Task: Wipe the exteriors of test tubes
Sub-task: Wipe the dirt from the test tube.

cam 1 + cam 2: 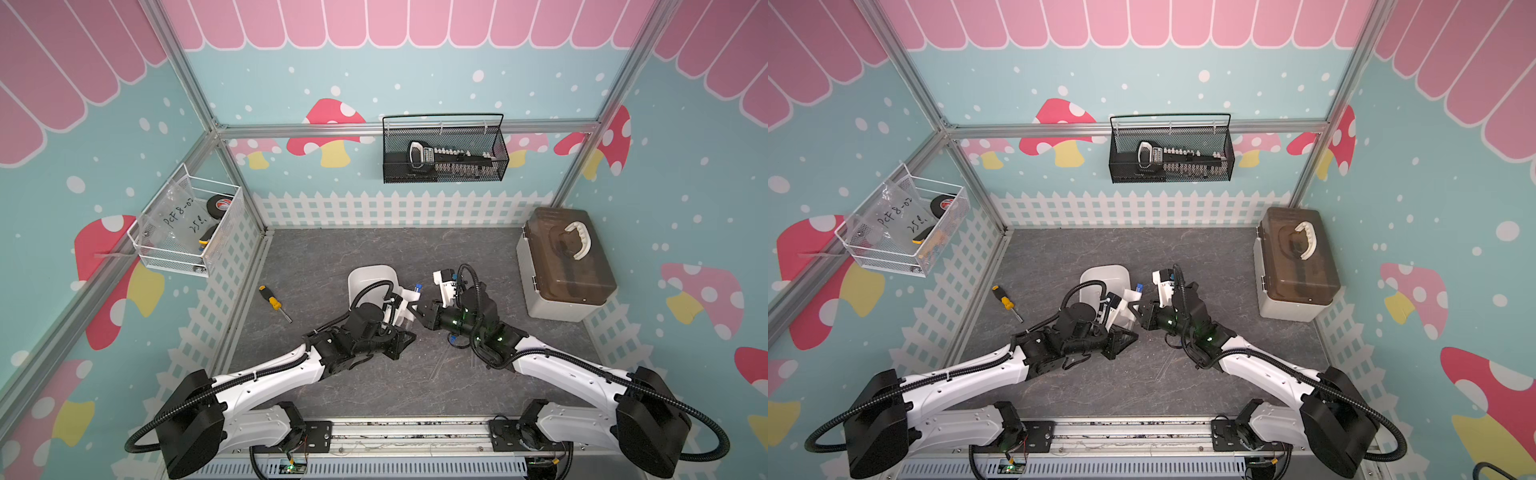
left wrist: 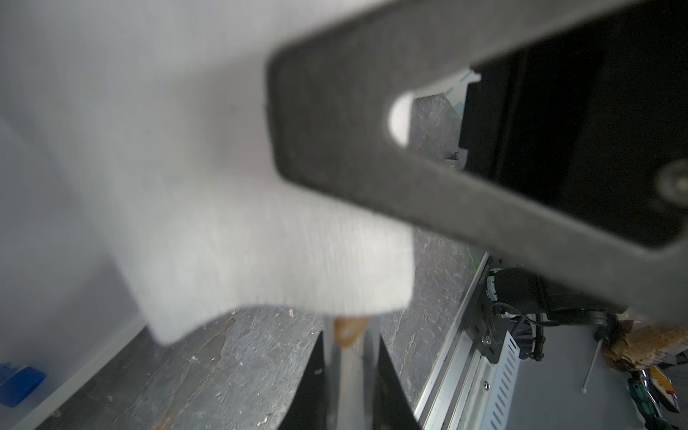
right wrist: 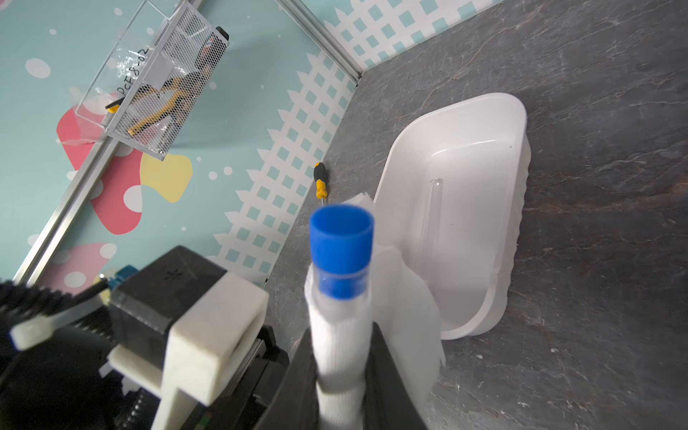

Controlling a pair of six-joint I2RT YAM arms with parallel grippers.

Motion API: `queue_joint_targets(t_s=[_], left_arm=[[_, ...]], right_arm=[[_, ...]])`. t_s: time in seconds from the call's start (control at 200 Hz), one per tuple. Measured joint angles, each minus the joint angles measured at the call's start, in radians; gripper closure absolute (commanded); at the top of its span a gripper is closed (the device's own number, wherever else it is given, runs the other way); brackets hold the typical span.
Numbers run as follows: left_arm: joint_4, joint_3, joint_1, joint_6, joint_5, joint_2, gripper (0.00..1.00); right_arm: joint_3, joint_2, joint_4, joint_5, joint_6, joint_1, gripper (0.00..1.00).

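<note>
Mid-wipe: your right end effector (image 3: 340, 335) pinches white cloth (image 3: 405, 316) round the test tube (image 3: 341, 260), which pokes just past its tips. Your left end effector (image 2: 350, 344), pressed together, seemingly grips the tube's other end. Next, slide the cloth lengthwise.

Your left wrist view lists 1 blurred white cloth (image 2: 223, 186) filling most of the frame, 1 pale test tube (image 2: 348, 394) emerging from its hem, pinched between the 2 dark fingers (image 2: 309, 383) of the left gripper (image 2: 350, 357), 1 blurred blue cap (image 2: 18, 379), and grey tabletop (image 2: 231, 372).

Free room over tabletop (image 1: 419, 249) at back by fence; in the way: white tray (image 1: 371, 268) ctr, screwdriver (image 1: 272, 301) L, lidded box (image 1: 565, 270) R.
</note>
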Motion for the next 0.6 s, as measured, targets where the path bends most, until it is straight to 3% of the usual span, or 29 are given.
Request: queue_joint_targets(t_s=[0.29,0.6], left_arm=[[0.021,0.005,0.013,-0.006,-0.032,-0.011,0.92],[0.014,0.025,0.020,-0.006,-0.032,-0.001,0.92]], right_arm=[[0.053,0.040,-0.037,-0.032,-0.027,0.008,0.81],[0.010,0.027,-0.010,-0.030,-0.013,0.029,0.82]])
